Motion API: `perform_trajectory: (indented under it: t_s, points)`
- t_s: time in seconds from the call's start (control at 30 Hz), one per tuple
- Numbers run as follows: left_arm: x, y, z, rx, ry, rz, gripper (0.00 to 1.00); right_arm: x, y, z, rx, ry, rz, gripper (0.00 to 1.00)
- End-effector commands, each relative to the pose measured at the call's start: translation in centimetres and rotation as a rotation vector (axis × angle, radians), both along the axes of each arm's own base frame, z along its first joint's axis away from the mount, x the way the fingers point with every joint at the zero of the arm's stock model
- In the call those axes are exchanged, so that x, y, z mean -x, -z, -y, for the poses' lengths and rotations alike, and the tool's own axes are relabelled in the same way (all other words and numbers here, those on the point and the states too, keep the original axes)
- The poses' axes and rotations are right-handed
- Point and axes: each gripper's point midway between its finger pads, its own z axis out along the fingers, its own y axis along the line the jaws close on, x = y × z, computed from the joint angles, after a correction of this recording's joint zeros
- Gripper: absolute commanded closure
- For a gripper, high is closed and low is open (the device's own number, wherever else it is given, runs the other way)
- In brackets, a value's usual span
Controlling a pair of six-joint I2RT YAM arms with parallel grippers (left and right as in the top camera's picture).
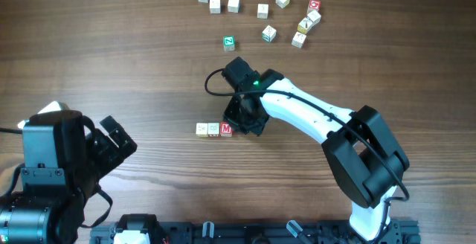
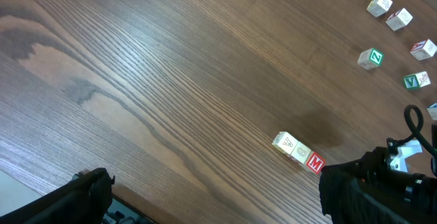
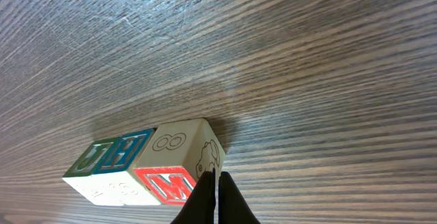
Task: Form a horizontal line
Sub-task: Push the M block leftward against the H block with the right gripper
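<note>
Three small wooden letter cubes form a straight row (image 1: pixel 213 129) on the table: two cream-faced cubes (image 1: pixel 201 129) and a red-faced "M" cube (image 1: pixel 226 130) at the right end. The row also shows in the left wrist view (image 2: pixel 298 152) and the right wrist view (image 3: pixel 147 171). My right gripper (image 3: pixel 215 200) is shut and empty, its tips touching the right side of the M cube (image 3: pixel 179 164). In the overhead view it hangs just right of the row (image 1: pixel 242 121). My left gripper (image 1: pixel 111 143) is open and empty at the front left, far from the row.
A green-faced cube (image 1: pixel 229 43) lies behind the right arm. Several loose white cubes (image 1: pixel 262 10) and a red-faced one (image 1: pixel 314 6) are scattered at the back of the table. The right arm (image 1: pixel 312 117) stretches from the front right.
</note>
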Motion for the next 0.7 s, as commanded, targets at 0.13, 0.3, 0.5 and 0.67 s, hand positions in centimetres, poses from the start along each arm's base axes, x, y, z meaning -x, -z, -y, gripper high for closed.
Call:
perform_trajectory:
  t_s: [0.13,0.3,0.5,0.67]
  points:
    - [0.0,-0.1,0.0,0.007,-0.001,0.005,0.00,0.0,0.2,-0.3,-0.012,0.010,-0.008,0.96]
    - [0.0,-0.1,0.0,0.007,-0.001,0.005,0.00,0.0,0.2,-0.4,-0.014,0.010,-0.005,0.95]
    - [0.0,-0.1,0.0,0.007,-0.001,0.005,0.00,0.2,0.2,-0.1,-0.007,-0.009,-0.006,0.96]
    - [0.0,-0.1,0.0,0.007,-0.001,0.005,0.00,0.0,0.3,1.3,0.028,0.010,-0.023,0.95]
